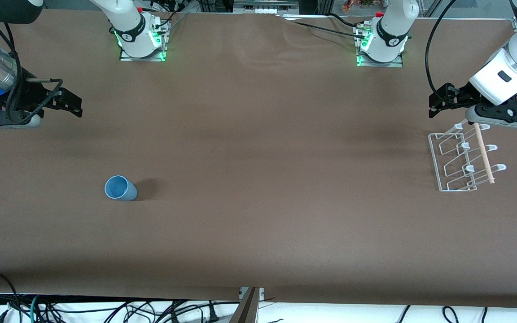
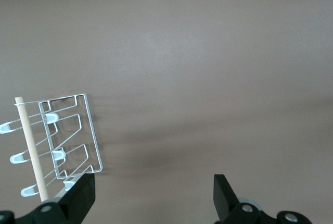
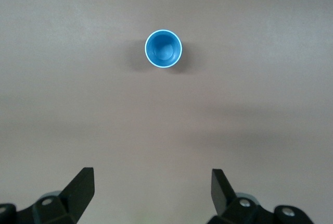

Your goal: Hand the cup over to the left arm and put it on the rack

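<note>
The light-blue cup (image 1: 120,188) stands upright on the brown table toward the right arm's end; in the right wrist view it (image 3: 163,49) shows mouth up and empty. My right gripper (image 1: 72,103) is open and empty, up in the air well away from the cup, its jaws wide apart (image 3: 152,174). The white wire rack (image 1: 466,146) with its wooden rod (image 1: 484,152) lies toward the left arm's end. My left gripper (image 1: 433,105) is open and empty over the table just beside the rack (image 2: 93,135), its jaws wide apart (image 2: 153,182).
The two arm base plates (image 1: 142,54) (image 1: 379,60) stand along the table edge farthest from the front camera. Cables (image 1: 106,309) hang below the nearest edge. Bare brown tabletop (image 1: 276,179) stretches between cup and rack.
</note>
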You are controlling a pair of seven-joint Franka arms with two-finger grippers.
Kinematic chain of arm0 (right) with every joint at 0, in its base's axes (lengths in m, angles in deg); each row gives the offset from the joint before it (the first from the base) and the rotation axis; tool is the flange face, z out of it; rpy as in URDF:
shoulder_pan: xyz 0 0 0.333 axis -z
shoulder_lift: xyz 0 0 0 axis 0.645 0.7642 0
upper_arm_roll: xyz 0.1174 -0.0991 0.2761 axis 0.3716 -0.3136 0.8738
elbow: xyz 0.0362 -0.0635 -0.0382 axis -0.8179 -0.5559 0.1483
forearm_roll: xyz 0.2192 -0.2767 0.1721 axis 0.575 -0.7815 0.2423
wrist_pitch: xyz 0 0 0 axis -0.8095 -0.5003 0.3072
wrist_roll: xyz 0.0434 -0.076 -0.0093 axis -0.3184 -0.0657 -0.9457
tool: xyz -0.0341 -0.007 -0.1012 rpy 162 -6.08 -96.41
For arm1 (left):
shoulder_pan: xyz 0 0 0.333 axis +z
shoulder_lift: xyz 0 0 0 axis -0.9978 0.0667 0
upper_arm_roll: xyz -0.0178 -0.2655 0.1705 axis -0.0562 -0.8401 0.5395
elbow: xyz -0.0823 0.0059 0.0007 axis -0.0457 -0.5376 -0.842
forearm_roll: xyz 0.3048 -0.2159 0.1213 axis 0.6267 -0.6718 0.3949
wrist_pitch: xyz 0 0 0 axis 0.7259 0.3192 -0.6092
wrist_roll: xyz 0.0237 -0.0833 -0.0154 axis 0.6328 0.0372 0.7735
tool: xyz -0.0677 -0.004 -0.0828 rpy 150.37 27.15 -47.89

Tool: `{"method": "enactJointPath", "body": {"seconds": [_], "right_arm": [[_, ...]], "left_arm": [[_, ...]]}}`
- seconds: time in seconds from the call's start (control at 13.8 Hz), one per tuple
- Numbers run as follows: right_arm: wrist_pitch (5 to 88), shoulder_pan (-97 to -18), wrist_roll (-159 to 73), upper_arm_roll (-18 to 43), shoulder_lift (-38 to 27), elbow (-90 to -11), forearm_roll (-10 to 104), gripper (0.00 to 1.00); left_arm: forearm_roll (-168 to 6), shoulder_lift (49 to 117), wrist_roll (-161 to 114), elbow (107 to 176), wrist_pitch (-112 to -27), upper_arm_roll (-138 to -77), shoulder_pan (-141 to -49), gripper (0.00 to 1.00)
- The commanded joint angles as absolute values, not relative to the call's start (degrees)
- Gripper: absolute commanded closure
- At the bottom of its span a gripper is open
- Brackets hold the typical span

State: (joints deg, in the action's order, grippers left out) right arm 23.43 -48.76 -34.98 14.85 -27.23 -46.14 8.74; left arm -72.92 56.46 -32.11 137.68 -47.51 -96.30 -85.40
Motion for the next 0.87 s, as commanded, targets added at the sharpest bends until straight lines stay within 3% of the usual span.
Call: {"method": "enactJointPath", "body": {"seconds": [0.0, 0.36, 0.8], "right_arm": [[22.8, -48.3, -35.0, 15.1, -25.8, -44.8, 7.6, 0.01], [23.2, -48.0, -36.8, 15.0, -23.3, -44.5, 6.5, 0.01], [26.9, -43.5, -48.0, 13.9, -8.6, -37.8, 7.2, 0.01]], "left_arm": [[-72.3, 57.1, -33.2, 136.1, -46.9, -96.4, -85.6, 0.00], [-72.2, 57.1, -33.3, 136.1, -46.9, -96.4, -85.6, 0.00], [-72.2, 57.1, -33.3, 136.1, -47.0, -96.4, -85.6, 0.00]]}}
